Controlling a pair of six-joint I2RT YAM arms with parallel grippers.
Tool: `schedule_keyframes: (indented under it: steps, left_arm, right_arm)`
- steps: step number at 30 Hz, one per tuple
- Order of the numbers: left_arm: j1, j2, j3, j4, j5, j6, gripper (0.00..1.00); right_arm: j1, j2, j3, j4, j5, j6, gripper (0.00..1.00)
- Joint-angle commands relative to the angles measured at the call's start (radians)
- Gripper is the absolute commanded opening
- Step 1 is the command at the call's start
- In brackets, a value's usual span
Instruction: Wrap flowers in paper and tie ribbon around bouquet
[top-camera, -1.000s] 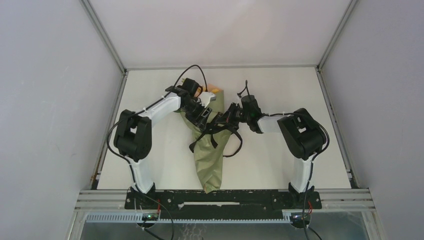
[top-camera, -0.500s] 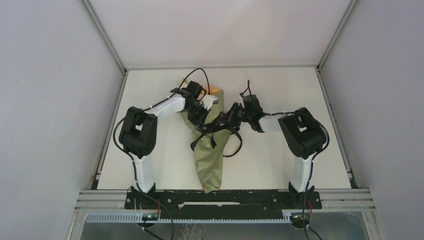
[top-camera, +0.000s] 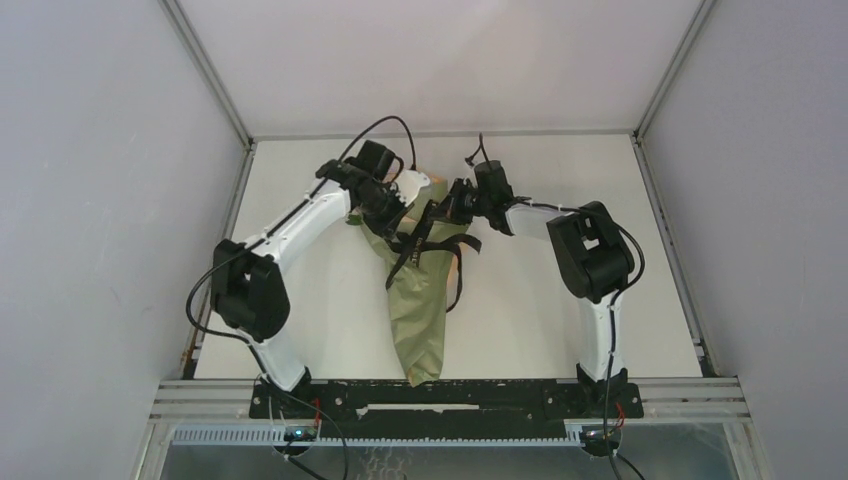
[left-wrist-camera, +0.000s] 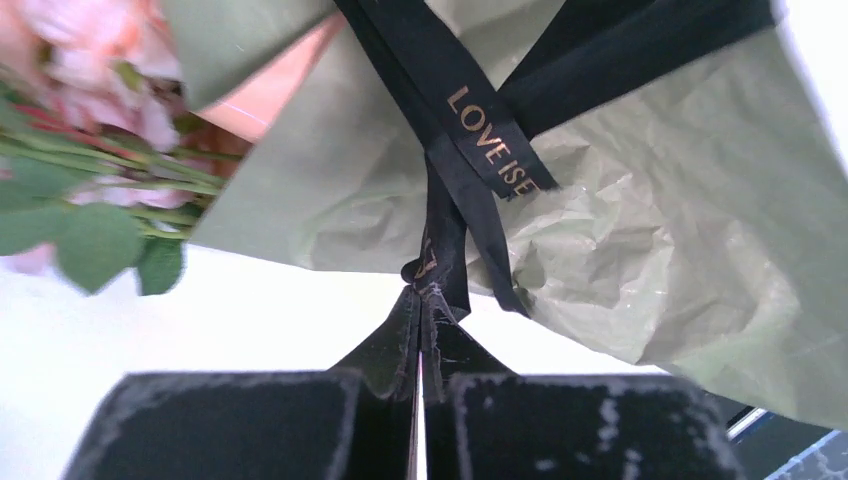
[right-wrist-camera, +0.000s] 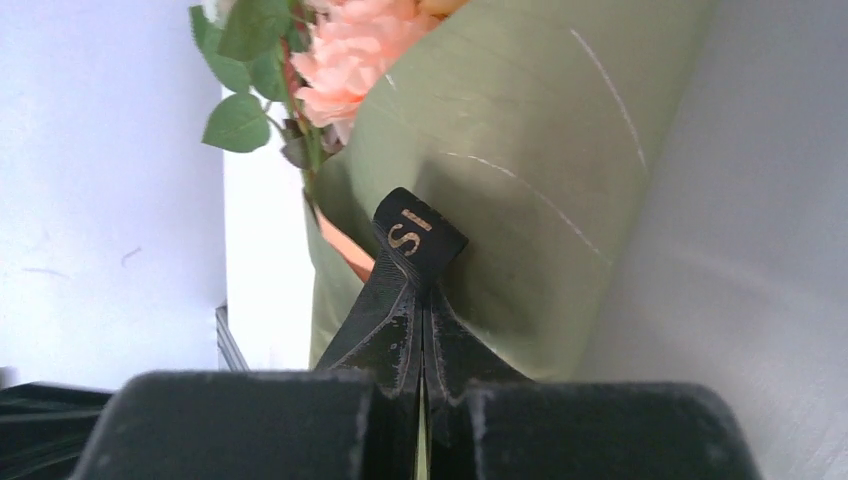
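Observation:
The bouquet (top-camera: 418, 300) lies along the table's middle, a cone of olive-green paper (left-wrist-camera: 640, 220) with its narrow end toward me. Pink flowers (left-wrist-camera: 80, 60) with green leaves show at its wide far end, also seen in the right wrist view (right-wrist-camera: 355, 50). A black ribbon (left-wrist-camera: 480, 140) with gold lettering crosses over the paper. My left gripper (left-wrist-camera: 428, 295) is shut on one strand of it, just off the cone's edge. My right gripper (right-wrist-camera: 422, 285) is shut on a folded bit of ribbon (right-wrist-camera: 420, 235) against the paper (right-wrist-camera: 520, 150). Both grippers meet over the cone's upper part (top-camera: 425, 215).
The white table (top-camera: 560, 330) is boxed in by grey walls with metal frame posts at the left (top-camera: 205, 70) and right (top-camera: 675, 70). A loose ribbon tail (top-camera: 458, 290) hangs down the cone's right side. The arm bases sit on a black rail (top-camera: 440, 395).
My left gripper has closed onto the ribbon. My left wrist has risen, and my right has shifted toward the far end of the table, drawing the ribbon with it. The left elbow swung outward.

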Motion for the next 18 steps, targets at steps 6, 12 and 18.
schedule_keyframes:
  steps: [6,12,18]
  left_arm:
    - [-0.007,-0.046,0.407,-0.197,-0.045,0.075,0.0]
    - [-0.018,-0.035,0.494,-0.023,-0.306,0.116,0.0]
    - [-0.091,-0.035,0.393,0.16,-0.521,0.27,0.0]
  right_arm:
    - [0.014,0.037,0.021,-0.135,-0.127,-0.206,0.0]
    - [0.03,-0.003,-0.016,-0.185,-0.164,-0.307,0.0]
    - [0.053,-0.003,-0.019,-0.174,-0.227,-0.34,0.0]
